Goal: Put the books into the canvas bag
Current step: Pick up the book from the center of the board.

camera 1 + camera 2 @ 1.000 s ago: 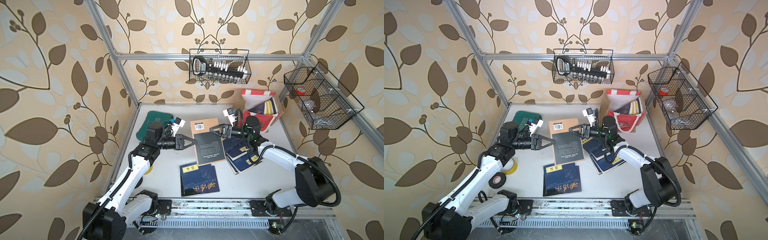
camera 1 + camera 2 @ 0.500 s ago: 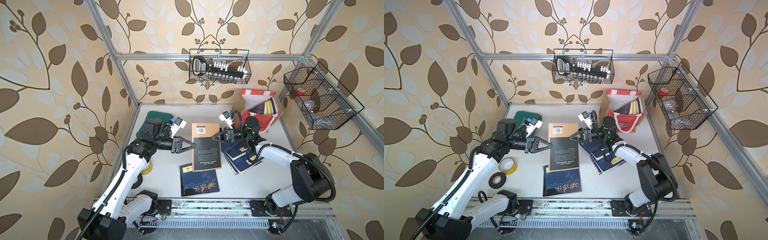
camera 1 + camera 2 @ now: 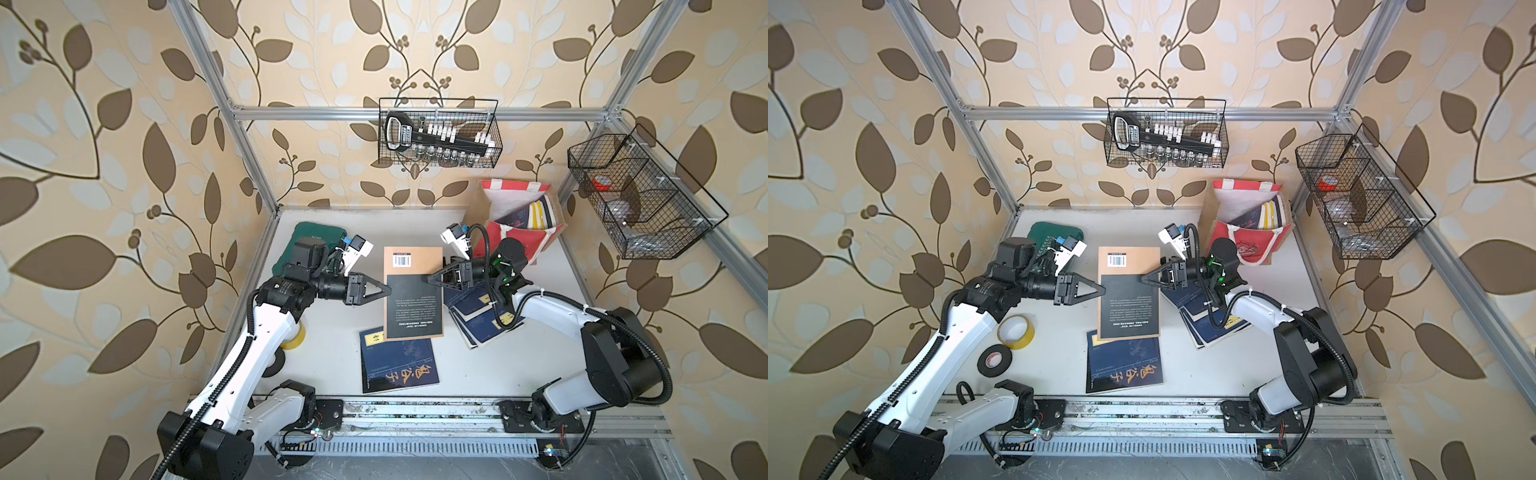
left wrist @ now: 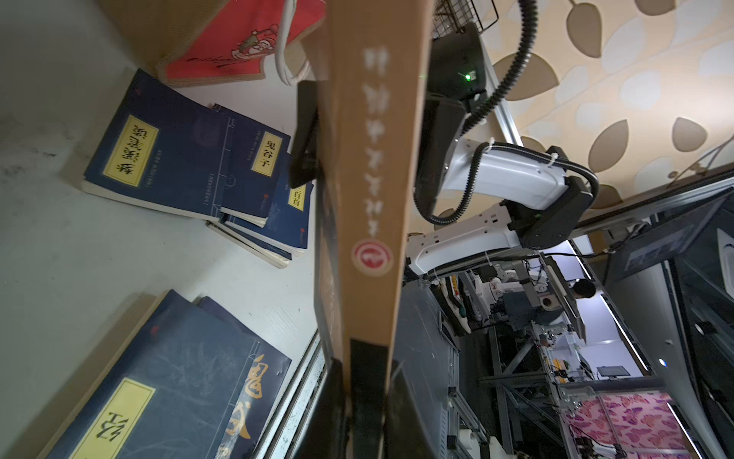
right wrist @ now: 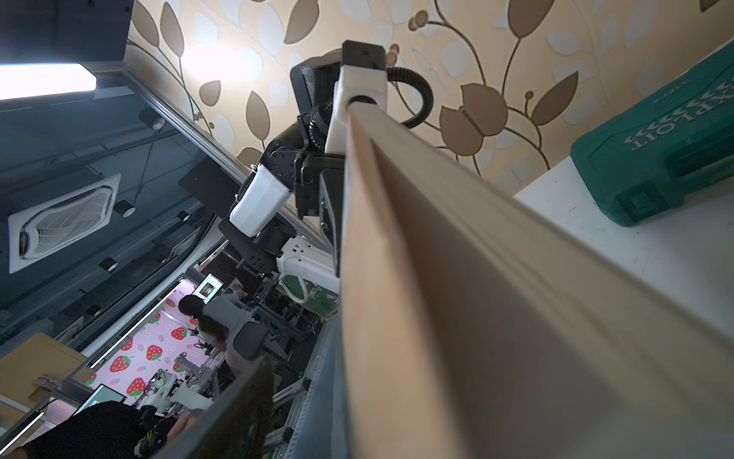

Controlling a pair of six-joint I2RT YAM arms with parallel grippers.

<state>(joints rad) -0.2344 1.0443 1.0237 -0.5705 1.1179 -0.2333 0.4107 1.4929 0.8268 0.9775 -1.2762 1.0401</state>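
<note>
We see two grippers meeting on one book above mid-table

We read a barcode (image 3: 401,260) on the tan-and-black book (image 3: 413,299), "鬼谷子" on a yellow label (image 4: 269,153) of the navy stack (image 3: 482,320) and "XPLOIT" on the green case (image 5: 655,151). The left arm (image 3: 257,332) and right arm (image 3: 552,309) reach inward, wrists level, tips facing. The left gripper (image 3: 386,289) is clamped on the book's spine edge; the right gripper (image 3: 432,279) straddles the opposite edge, jaws spread, one finger (image 5: 238,413) clear of the cover. The canvas bag (image 3: 515,245) stands in the far right corner with books upright inside.
</note>
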